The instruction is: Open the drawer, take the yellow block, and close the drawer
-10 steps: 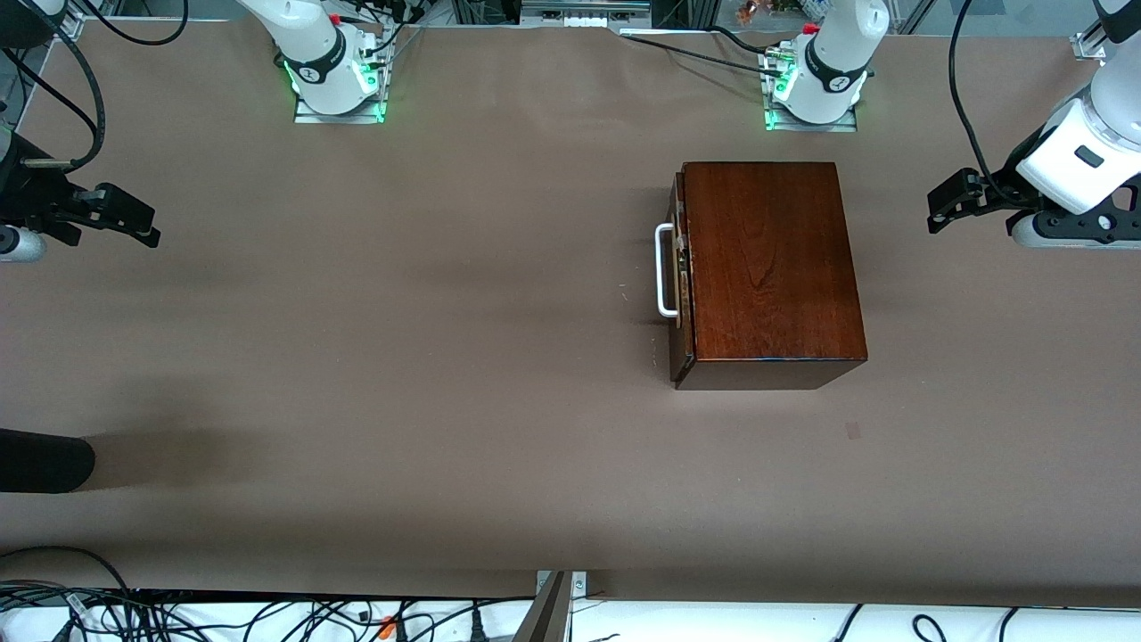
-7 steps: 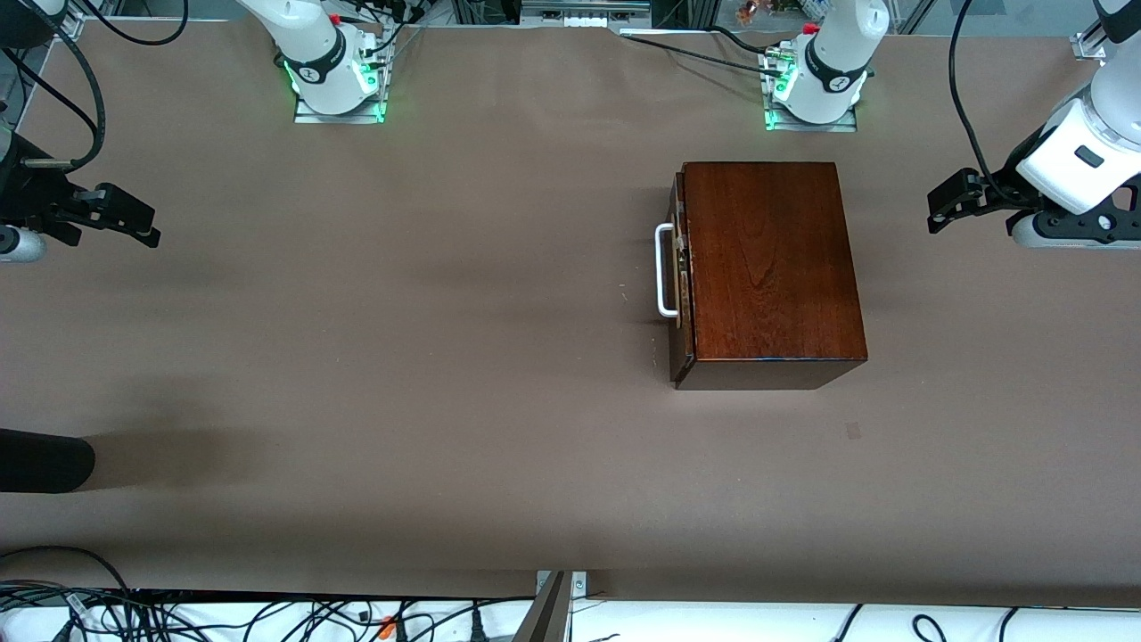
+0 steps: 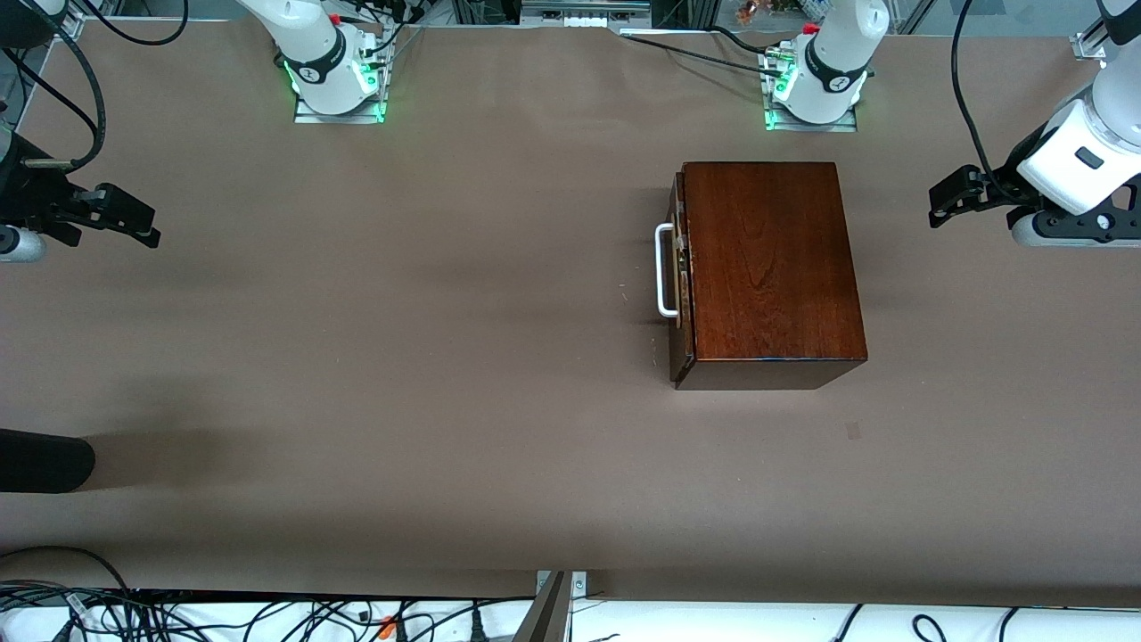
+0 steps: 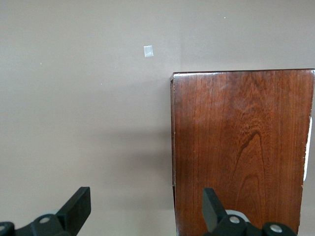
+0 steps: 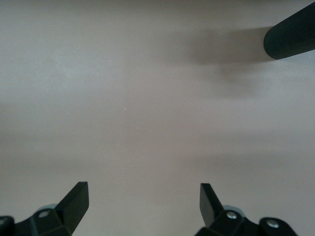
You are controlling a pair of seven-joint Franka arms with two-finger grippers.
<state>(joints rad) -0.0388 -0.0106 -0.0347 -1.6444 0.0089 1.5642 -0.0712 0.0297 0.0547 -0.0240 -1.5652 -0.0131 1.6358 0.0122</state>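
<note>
The dark mahogany box (image 3: pixel 774 263) stands toward the left arm's end of the table. Its drawer (image 3: pixel 680 343) is shut, and the white loop handle (image 3: pixel 664 270) faces the right arm's end. The yellow block is hidden. My left gripper (image 3: pixel 950 198) hangs open over bare table beside the box, on the side away from the handle. In the left wrist view this gripper (image 4: pixel 145 209) is empty, and the box top (image 4: pixel 241 147) fills the area past one fingertip (image 4: pixel 212 206). My right gripper (image 3: pixel 125 218) waits open and empty at the right arm's end (image 5: pixel 142 201).
A black cylindrical object (image 3: pixel 45 459) pokes in over the table edge at the right arm's end, nearer the front camera, and also shows in the right wrist view (image 5: pixel 290 37). A small pale mark (image 3: pixel 853 431) lies on the brown tabletop (image 3: pixel 401 357) near the box. Cables run along the nearest edge.
The left gripper has shifted very slightly. The box, the drawer and the right arm have not moved.
</note>
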